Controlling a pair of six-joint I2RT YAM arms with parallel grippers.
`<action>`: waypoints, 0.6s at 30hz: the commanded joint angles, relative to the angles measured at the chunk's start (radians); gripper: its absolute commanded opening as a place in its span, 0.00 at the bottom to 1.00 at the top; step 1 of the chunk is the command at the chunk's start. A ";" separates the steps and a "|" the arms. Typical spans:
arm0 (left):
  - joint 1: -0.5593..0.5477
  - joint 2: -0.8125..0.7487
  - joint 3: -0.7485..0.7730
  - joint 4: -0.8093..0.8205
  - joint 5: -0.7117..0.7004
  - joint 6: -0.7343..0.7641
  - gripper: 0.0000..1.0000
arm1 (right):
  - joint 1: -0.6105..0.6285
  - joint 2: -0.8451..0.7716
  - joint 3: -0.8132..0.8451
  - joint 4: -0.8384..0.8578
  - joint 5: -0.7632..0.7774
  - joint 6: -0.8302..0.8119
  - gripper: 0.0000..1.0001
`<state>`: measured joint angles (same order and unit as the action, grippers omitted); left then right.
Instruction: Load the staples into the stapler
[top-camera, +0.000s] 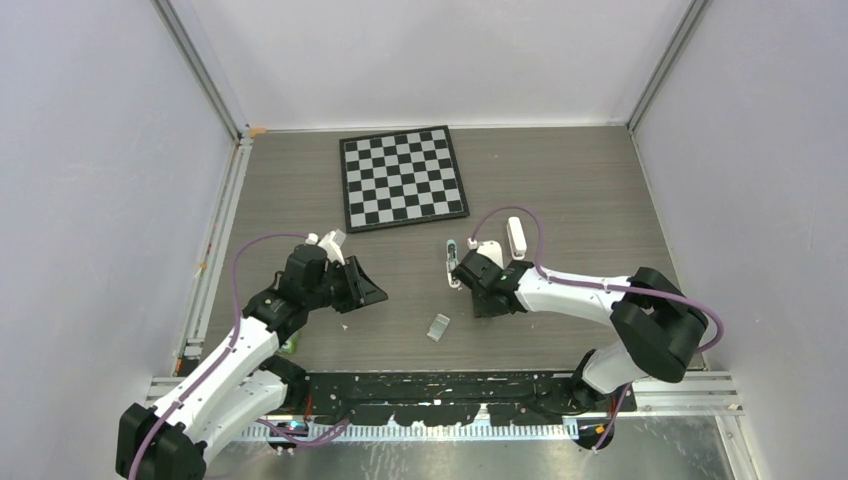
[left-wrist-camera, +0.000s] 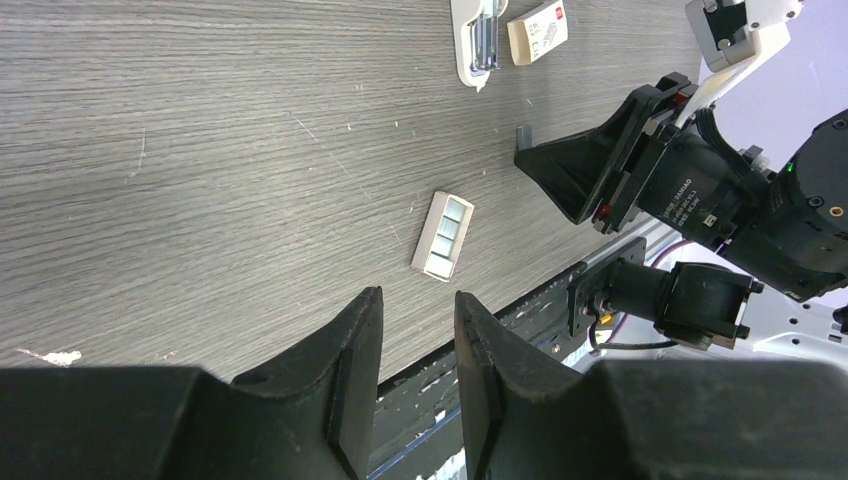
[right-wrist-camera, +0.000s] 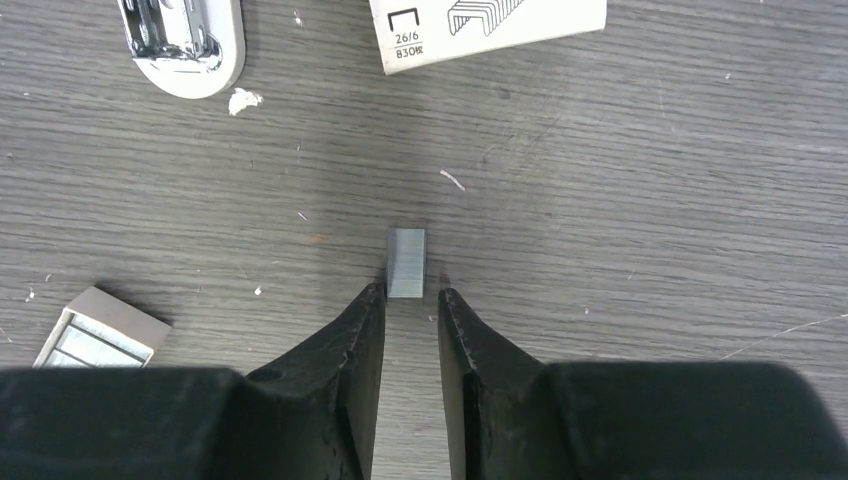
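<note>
Flanking the staples' near edge, right pincer released; left pincer released above tabletop

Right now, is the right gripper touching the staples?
Cannot tell. Right wrist view: the right gripper straddles the staples, one fingertip at their edge; neither contact nor gap shows plainly.
</note>
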<state>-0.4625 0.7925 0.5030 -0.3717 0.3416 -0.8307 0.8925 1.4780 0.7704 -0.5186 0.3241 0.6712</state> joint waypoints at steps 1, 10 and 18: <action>0.005 0.001 0.001 0.036 0.014 -0.001 0.34 | -0.005 0.006 -0.003 0.025 0.007 0.030 0.31; 0.005 0.006 0.005 0.046 0.028 0.008 0.34 | -0.004 0.001 -0.026 0.061 0.001 0.006 0.23; 0.005 0.014 -0.008 0.247 0.105 -0.003 0.37 | -0.006 -0.132 -0.015 0.145 -0.107 -0.088 0.21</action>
<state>-0.4625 0.8070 0.5018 -0.3122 0.3805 -0.8303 0.8925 1.4548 0.7513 -0.4675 0.2882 0.6376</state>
